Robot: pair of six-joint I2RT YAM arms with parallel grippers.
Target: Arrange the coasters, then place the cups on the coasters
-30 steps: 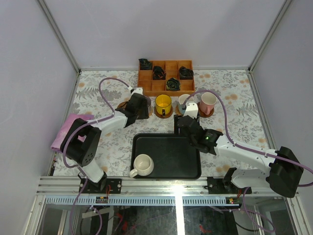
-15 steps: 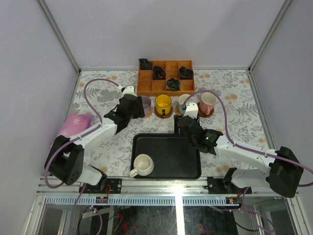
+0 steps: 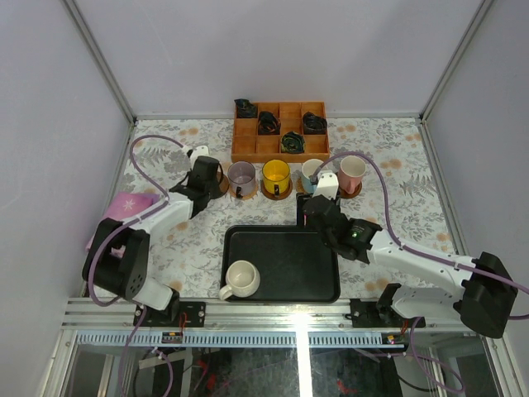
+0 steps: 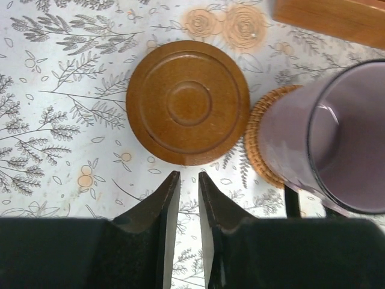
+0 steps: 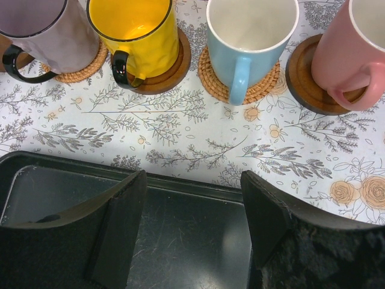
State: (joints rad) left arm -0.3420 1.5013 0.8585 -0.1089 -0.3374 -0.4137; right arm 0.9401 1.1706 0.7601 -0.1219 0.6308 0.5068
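Four cups stand in a row on coasters: mauve cup (image 3: 241, 175) on a tan woven coaster (image 4: 264, 144), yellow cup (image 3: 276, 175) on a dark coaster (image 5: 171, 71), light blue cup (image 3: 312, 171) on a tan coaster (image 5: 264, 75), pink cup (image 3: 352, 170) on a dark coaster (image 5: 304, 78). The cream cup (image 3: 242, 279) sits in the black tray (image 3: 285, 248). An empty dark brown coaster (image 4: 188, 109) lies left of the mauve cup. My left gripper (image 4: 187, 174) hovers just near of it, its jaws a narrow slit apart and empty. My right gripper (image 5: 192, 177) hangs open over the tray's far edge.
A wooden compartment box (image 3: 279, 130) holding dark items stands behind the row of cups. A pink cloth (image 3: 124, 207) lies at the table's left edge. Floral tablecloth (image 3: 397, 198) covers the table, with enclosure walls on three sides.
The left gripper has drawn away leftward from the mauve cup, which now stands free on its coaster, and its jaws have narrowed. The right arm has barely moved.
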